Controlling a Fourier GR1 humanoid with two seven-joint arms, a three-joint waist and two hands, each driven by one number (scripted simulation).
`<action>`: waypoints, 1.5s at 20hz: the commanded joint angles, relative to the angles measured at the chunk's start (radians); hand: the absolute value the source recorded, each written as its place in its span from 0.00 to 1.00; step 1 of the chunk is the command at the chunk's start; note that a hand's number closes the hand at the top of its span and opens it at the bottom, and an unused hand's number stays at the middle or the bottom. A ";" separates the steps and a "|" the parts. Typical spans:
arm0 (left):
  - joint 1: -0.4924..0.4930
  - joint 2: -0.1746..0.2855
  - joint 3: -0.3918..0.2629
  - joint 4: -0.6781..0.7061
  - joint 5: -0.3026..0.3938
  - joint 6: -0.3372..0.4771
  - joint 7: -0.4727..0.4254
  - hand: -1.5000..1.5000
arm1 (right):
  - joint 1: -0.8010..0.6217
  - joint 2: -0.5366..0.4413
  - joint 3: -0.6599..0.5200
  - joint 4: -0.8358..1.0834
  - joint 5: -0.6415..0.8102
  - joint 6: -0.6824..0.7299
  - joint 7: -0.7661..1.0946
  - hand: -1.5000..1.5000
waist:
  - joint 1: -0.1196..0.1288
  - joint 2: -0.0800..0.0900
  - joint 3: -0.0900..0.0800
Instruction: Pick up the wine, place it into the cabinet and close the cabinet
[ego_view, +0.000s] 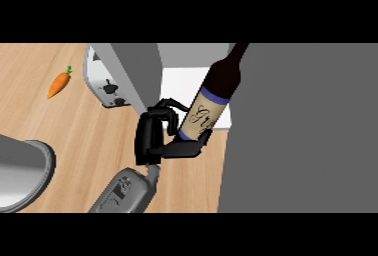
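The wine bottle (215, 90) is dark with a blue band and a cream label. It hangs tilted, neck toward the upper right, in front of the cabinet's white inside (181, 85). My left hand (155, 135) is shut on the bottle's lower part from the left, fingers curled round the label's bottom end. The bottle's base is hidden by the hand. A big grey cabinet panel (303, 130) fills the right side, and a narrower grey panel (136, 70) stands left of the opening. My right hand does not show.
A carrot (59, 84) lies on the wooden counter (81, 130) at the far left. A white and silver appliance (103, 80) stands against the narrow grey panel. A round grey vessel (22, 175) sits at the lower left edge.
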 joint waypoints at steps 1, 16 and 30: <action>-0.030 0.000 0.035 0.097 0.012 -0.012 -0.056 1.00 | -0.017 -0.013 -0.036 -0.059 -0.084 -0.020 0.054 0.00 | 0.006 0.000 0.000; -0.233 0.000 -0.041 0.493 0.310 0.035 -0.330 1.00 | -0.040 -0.023 -0.081 -0.037 -0.141 -0.003 0.081 0.00 | -0.002 0.002 -0.001; -0.551 0.000 -0.006 0.836 0.544 -0.074 -0.375 1.00 | -0.059 -0.009 -0.074 0.029 -0.113 0.033 0.030 0.00 | -0.021 0.008 -0.001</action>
